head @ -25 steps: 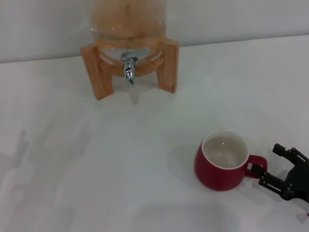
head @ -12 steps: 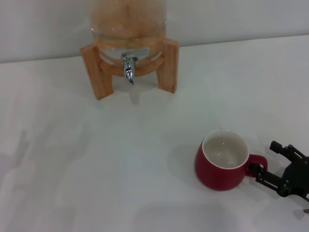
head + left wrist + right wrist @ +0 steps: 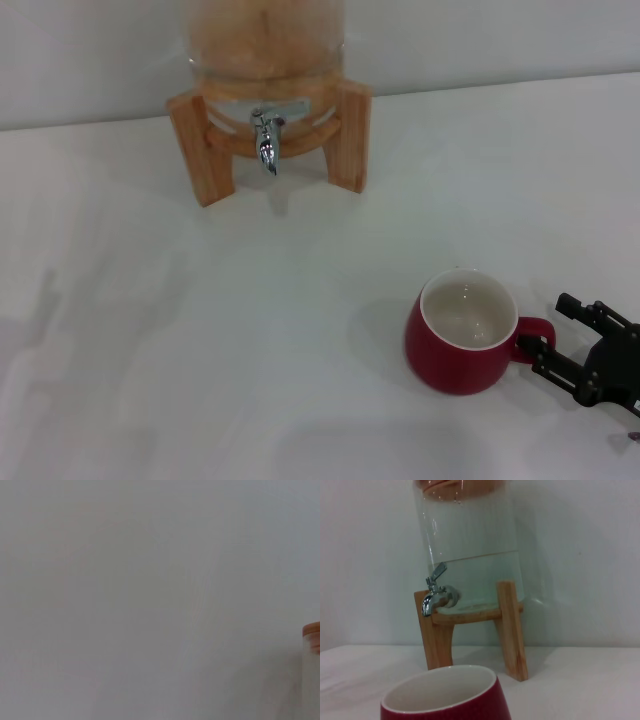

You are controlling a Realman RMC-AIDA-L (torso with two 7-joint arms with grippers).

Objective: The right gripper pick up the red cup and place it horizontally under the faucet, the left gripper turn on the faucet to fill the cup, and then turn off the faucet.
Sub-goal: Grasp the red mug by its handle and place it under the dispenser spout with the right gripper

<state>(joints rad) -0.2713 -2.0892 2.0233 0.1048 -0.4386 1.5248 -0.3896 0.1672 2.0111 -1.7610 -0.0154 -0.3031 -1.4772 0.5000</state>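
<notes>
The red cup stands upright on the white table at the front right, white inside showing, its loop handle pointing right. My right gripper sits at that handle, open, one finger on each side of the loop. In the right wrist view the red cup rim is close up. The chrome faucet hangs from the glass dispenser at the back left, and the right wrist view shows the faucet beyond the cup with its lever raised at a slant. The left gripper is out of view.
The glass dispenser rests in a wooden stand against the back wall. White table stretches between the stand and the cup. The left wrist view shows a pale surface and a sliver of wood.
My right gripper has crept slightly left toward the cup handle, its fingers now straddling the loop. The cup has hardly moved.
</notes>
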